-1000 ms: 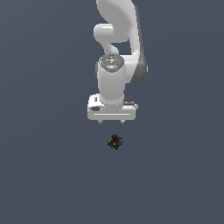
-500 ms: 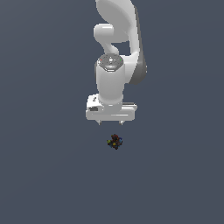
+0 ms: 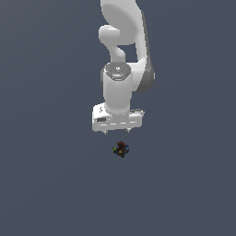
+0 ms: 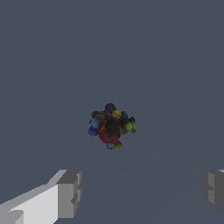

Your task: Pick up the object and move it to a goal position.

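Hanging from the top of the exterior view, the white arm (image 3: 123,55) points its hand straight down over a plain grey-blue surface (image 3: 41,184). The gripper (image 3: 118,132) hovers above the object (image 3: 120,149) and does not touch it; a strip of bare surface shows between the short finger stubs and the lump. In that view the object sits just below the gripper, close to its middle line, perhaps a shade toward the exterior view's right.

The fingers (image 4: 70,192) are spread wide and hold nothing. In the wrist view one grey pad with its white body shows at one side of the picture, and the edge of the other pad (image 4: 213,189) shows at the far side, with a broad stretch of bare surface between them. The object (image 4: 111,126) lies in that view ahead of the gap rather than inside it, roughly level with the midpoint between the two pads.

The object is a small dark, knobbly cluster, much smaller than the hand. Up close it shows a red patch on its lower part, blue specks on one side, a yellow dot near the top and a yellow-green one on the opposite side. It rests alone on the surface. Whether that surface is a worktop or a floor cannot be told.
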